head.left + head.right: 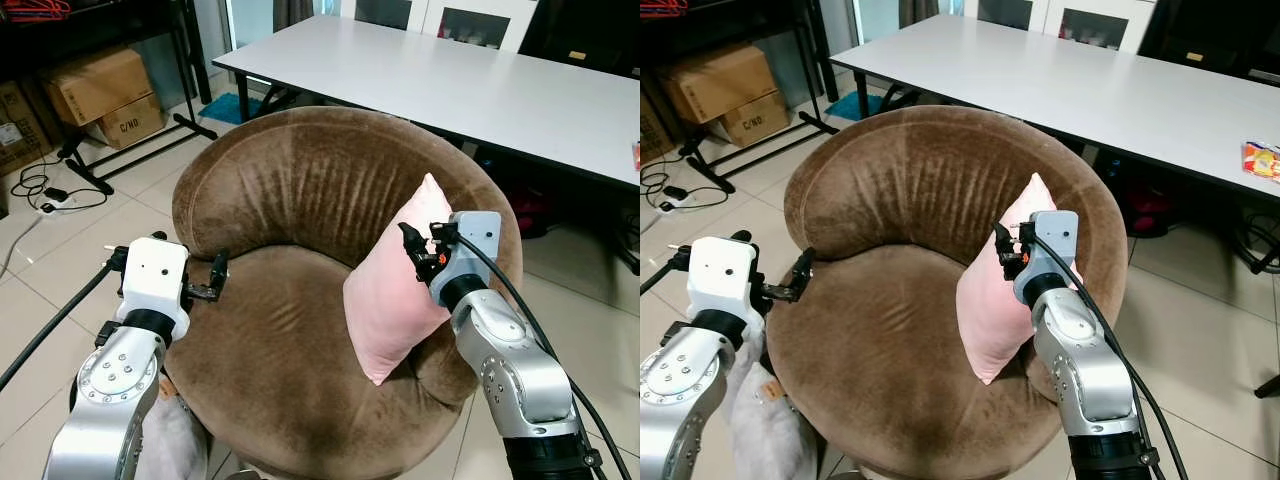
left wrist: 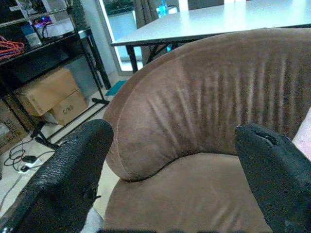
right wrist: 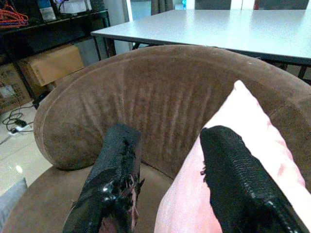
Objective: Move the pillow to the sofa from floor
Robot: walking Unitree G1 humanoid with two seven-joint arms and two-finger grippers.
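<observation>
While the pillow already leans on the seat, these lines go view by view.

Left eye view, pillow: the pink pillow (image 1: 395,290) stands on one corner on the brown round sofa (image 1: 300,190), leaning against the backrest on the robot's right side.
Left eye view, right gripper: the right gripper (image 1: 412,246) is at the pillow's upper edge; contact cannot be confirmed from here.
Left eye view, left gripper: the left gripper (image 1: 212,280) hovers over the seat's left rim, well apart from the pillow.
Left eye view, writing: a cardboard box (image 1: 128,120) under the black rack reads "C/NO"; nothing else is legible.
Right eye view, counter: a grey counter (image 1: 1090,85) stands behind the sofa, carrying a small colourful packet (image 1: 1262,160) whose print is too small to read.
Left wrist view, jaws: spread wide, nothing between them, facing the backrest.
Right wrist view, jaws: spread, one finger (image 3: 243,184) lying over the pillow's face, not pinching it.
Handling, judged: light, soft and yielding, not fragile; a corner or edge seam should bunch well for a grip.
</observation>
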